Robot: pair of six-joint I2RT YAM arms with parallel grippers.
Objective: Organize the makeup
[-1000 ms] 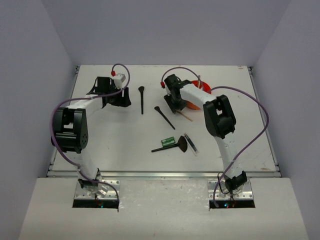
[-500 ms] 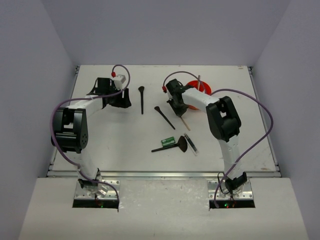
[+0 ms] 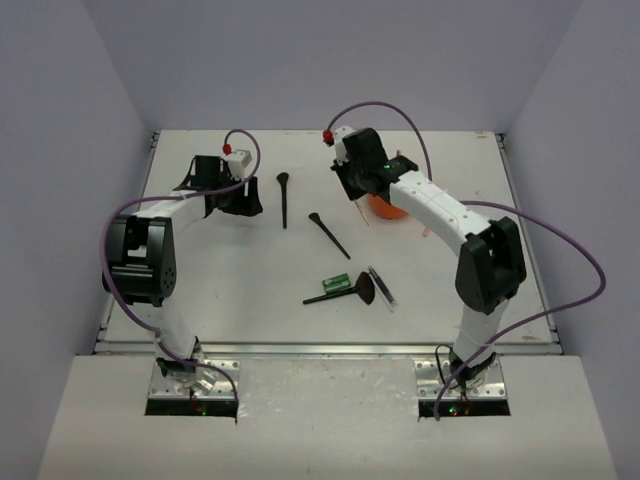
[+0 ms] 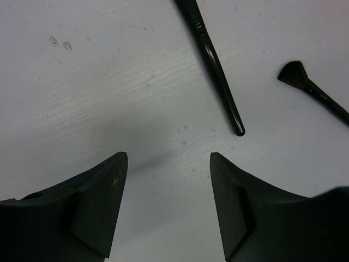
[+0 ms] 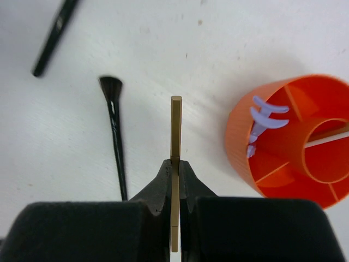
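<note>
While the right gripper (image 5: 175, 166) hangs above the table (image 5: 163, 49), its fingers are pressed onto a tan stick (image 5: 176, 123). The stick is pinched between them and projects straight ahead of the tips. Just to the right of these fingers stands the orange cup (image 5: 240, 139), with lilac tools (image 5: 264, 115) already in one compartment and a pale stick (image 5: 327, 140) in its central well. The tan stick is beside the cup, not yet over it. To the left of the fingers lies a short black brush (image 5: 114, 128), and farther ahead and left a long black brush (image 5: 54, 33). The left gripper (image 4: 169, 164) has its fingers (image 4: 98, 196) spread with nothing between them; the long black brush lies ahead of them, slightly to the right. In the top view, a fan-headed brush (image 3: 352, 291), a green tube (image 3: 335, 283) and a slim dark stick (image 3: 381, 286) lie close together, well apart from both grippers. Judged progress: under halfway, with a few items stowed, one carried, and six loose on the table.
</note>
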